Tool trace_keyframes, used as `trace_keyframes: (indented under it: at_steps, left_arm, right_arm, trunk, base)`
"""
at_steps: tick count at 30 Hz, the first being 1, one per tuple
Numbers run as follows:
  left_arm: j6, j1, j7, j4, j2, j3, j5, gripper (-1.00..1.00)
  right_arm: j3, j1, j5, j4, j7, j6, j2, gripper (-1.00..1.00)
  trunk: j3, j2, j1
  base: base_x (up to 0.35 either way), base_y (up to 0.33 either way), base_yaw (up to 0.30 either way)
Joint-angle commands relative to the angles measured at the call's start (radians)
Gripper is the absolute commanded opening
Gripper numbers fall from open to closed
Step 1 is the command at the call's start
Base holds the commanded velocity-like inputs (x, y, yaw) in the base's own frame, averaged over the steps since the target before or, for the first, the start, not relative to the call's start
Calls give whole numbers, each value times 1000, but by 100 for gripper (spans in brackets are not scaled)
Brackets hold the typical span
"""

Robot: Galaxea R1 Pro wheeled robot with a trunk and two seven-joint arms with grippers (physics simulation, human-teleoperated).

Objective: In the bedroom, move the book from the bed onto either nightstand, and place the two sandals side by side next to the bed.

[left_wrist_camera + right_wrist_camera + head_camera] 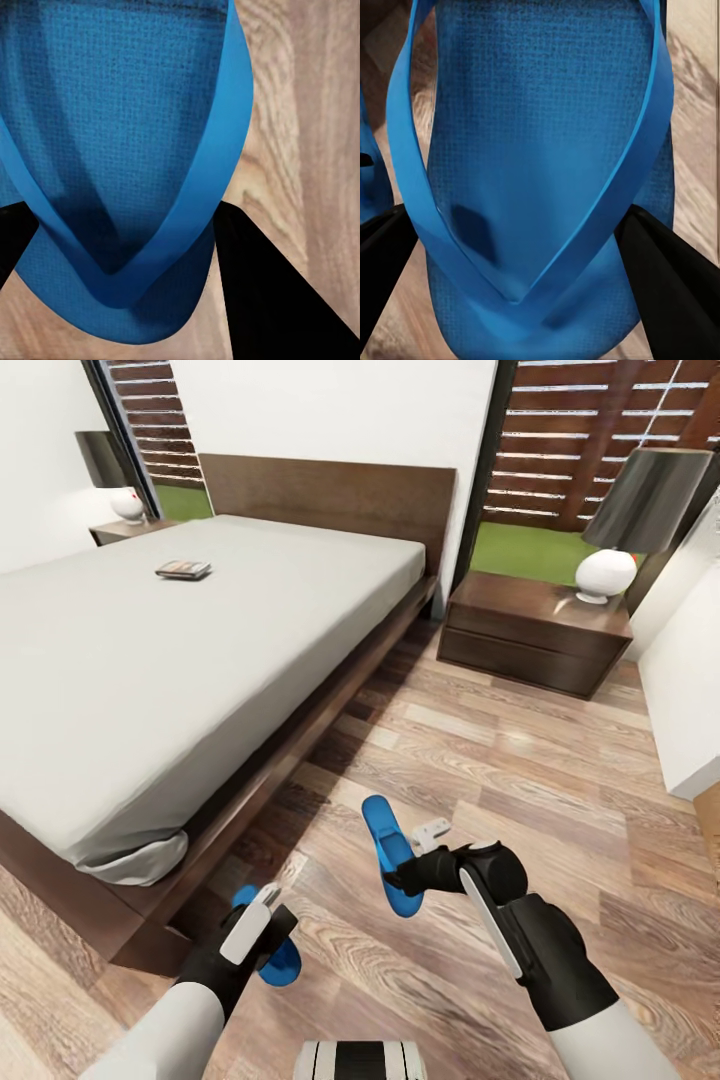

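The right claw, lower centre of the head view, is clamped on one blue sandal, which is carried steeply tilted above the wood-plank floor; in the right wrist view its dark fingers flank the sole at the point of the V-strap. The left claw, lower left of the frame, is clamped on the second sandal, whose toe end shows below it, near the foot corner of the bed; the left wrist view shows that sandal's sole between the fingers with floor behind. The book lies flat on the mattress in the upper left of the frame, well apart from both arms. One nightstand stands at upper right with a lamp on it; another sits at the far upper left. The step in hand appears to be setting the pair down beside the bed. To do it well, rotate each sandal until the sole is level and facing the floor, align the long axes parallel to the bed frame, bring the two close without overlap, lower until the soles touch the planks, then release. Releasing while tilted would likely let a sandal topple or skew. The lettering on the book cover is too small to read; no other writing is legible.
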Motion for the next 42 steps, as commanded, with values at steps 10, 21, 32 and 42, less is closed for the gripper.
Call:
trace_keyframes:
  at_steps: [10, 21, 32, 42]
  left_arm:
    - [-77, 0, -44, -2, -2, 6, 5, -100]
    - [-204, -4, -39, -19, -20, 6, 11, -100]
    - [-254, -7, -25, -21, -23, 6, 94, -100]
    - [-282, -36, -31, -21, -19, 5, 153, -100]
  right_arm:
    - [2, 1, -3, -26, -4, 4, -3, -100]
    - [4, 5, 0, -47, -4, 4, -3, -100]
    - [10, 8, 0, -59, -4, 4, -3, -100]
    - [13, 9, 0, -67, -4, 4, -3, -100]
  trunk:
    - [-40, -3, 4]
    - [-82, -5, 9]
    - [-125, -8, 14]
    - [-152, -9, 17]
  base:
    - [0, 0, -93]
    - [0, 0, -1]
    - [0, 0, 0]
    - [0, 0, 0]
